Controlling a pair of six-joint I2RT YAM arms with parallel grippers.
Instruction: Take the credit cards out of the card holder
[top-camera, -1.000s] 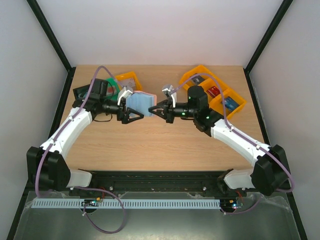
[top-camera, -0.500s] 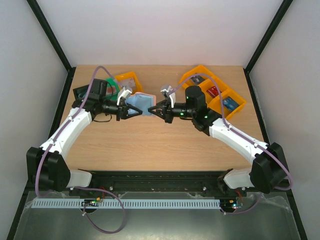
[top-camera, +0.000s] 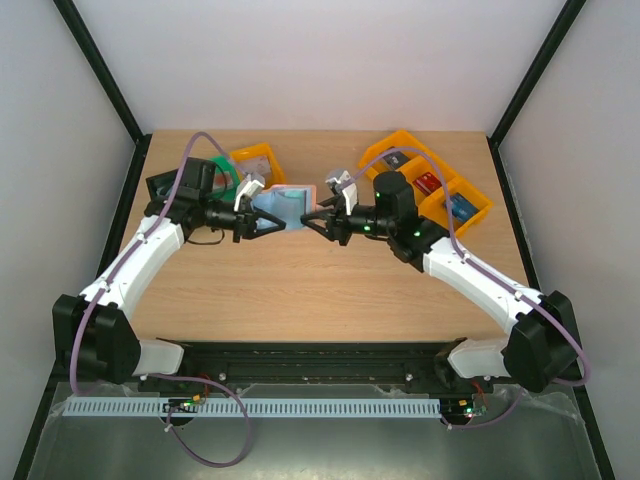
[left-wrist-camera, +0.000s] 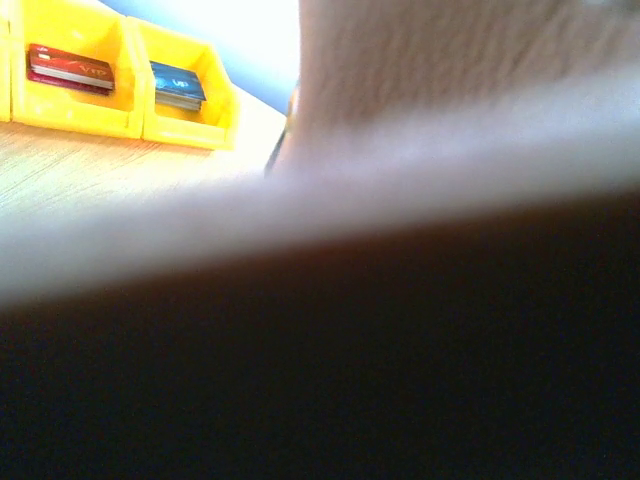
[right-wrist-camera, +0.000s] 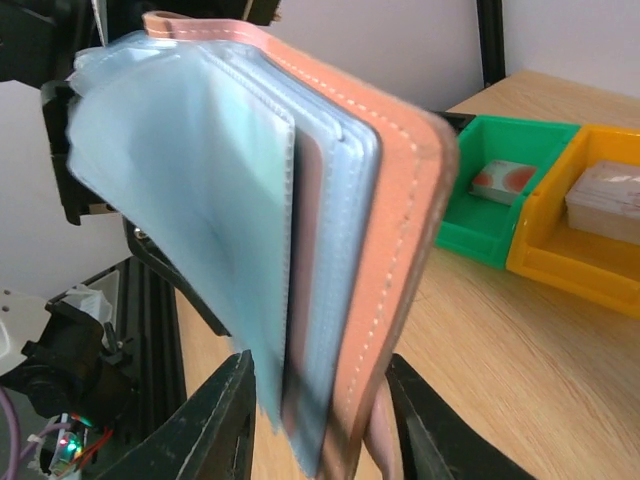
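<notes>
Holder (top-camera: 283, 207) hangs open in mid-air over the back middle of the tabletop (top-camera: 320, 290). Left gripper (top-camera: 262, 213) is clamped on one edge. Right gripper (top-camera: 309, 220) straddles the other edge with its fingers apart, and I can't tell if it's pinching. No cards poking out of the sleeves (right-wrist-camera: 190, 200) yet, so I'd say pulling them is all still left.

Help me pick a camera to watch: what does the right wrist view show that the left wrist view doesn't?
Only the right wrist: the card holder in sharp view, its clear sleeves fanned, between the fingers of the right claw, plus a green bin. Only the left wrist: two yellow bins holding a red card and a blue card; the rest is a close blur. Both: the wooden table.
</notes>
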